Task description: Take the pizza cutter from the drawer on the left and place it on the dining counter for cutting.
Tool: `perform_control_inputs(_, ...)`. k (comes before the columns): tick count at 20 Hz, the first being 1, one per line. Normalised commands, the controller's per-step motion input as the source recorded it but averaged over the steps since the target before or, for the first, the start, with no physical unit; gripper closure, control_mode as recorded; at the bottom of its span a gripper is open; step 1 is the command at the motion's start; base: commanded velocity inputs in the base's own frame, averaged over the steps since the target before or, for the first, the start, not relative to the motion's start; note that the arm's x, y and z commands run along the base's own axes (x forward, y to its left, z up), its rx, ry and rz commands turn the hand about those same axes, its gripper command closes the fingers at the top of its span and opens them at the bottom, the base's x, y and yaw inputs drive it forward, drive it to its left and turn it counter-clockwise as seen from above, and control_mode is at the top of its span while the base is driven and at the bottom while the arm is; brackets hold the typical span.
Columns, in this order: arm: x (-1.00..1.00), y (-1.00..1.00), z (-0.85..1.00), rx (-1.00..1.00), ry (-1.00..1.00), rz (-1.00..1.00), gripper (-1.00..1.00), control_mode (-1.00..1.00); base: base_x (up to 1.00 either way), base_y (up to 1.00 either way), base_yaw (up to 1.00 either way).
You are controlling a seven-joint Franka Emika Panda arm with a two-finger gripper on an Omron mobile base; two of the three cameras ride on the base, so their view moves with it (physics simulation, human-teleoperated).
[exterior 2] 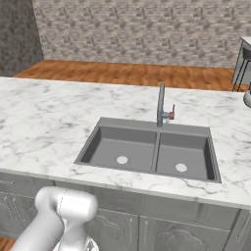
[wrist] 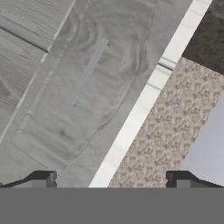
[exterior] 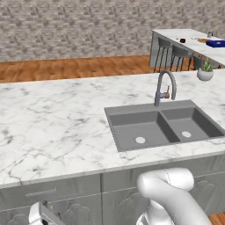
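Note:
The drawer is a shallow grey front with a slim bar handle, under the marble sink counter at lower left, and it is shut. The pizza cutter is hidden from view. My gripper hangs low just below the drawer front. In the hand view my gripper is open, its fingertips wide apart with nothing between them, facing the grey drawer front with a bar handle. The dining counter is the white marble bar top far off at upper right, with dark stools beside it.
A grey double sink with a curved tap sits in the near marble counter. A potted plant stands at its right end. A blue object lies on the dining counter. Wood floor lies beyond.

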Motion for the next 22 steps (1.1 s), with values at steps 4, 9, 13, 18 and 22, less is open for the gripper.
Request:
perform_control_inputs(4, 0.08, 0.00, -0.06, -0.01, -0.09, 0.05, -1.00, -1.00, 0.00, 0.00, 0.00)
perform_control_inputs(9, 0.03, -0.01, -0.07, 0.02, -0.10, 0.07, -1.00, -1.00, 0.00, 0.00, 0.00)
perform_control_inputs(13, 0.05, 0.00, -0.07, 0.10, -0.09, 0.06, -1.00, -1.00, 0.00, 0.00, 0.00)
perform_control_inputs(18, 0.10, -0.02, -0.01, 0.18, -0.03, 0.04, -1.00, -1.00, 0.00, 0.00, 0.00)
perform_control_inputs(22, 0.12, 0.00, -0.11, 0.11, 0.00, 0.04, -1.00, -1.00, 0.00, 0.00, 0.00)
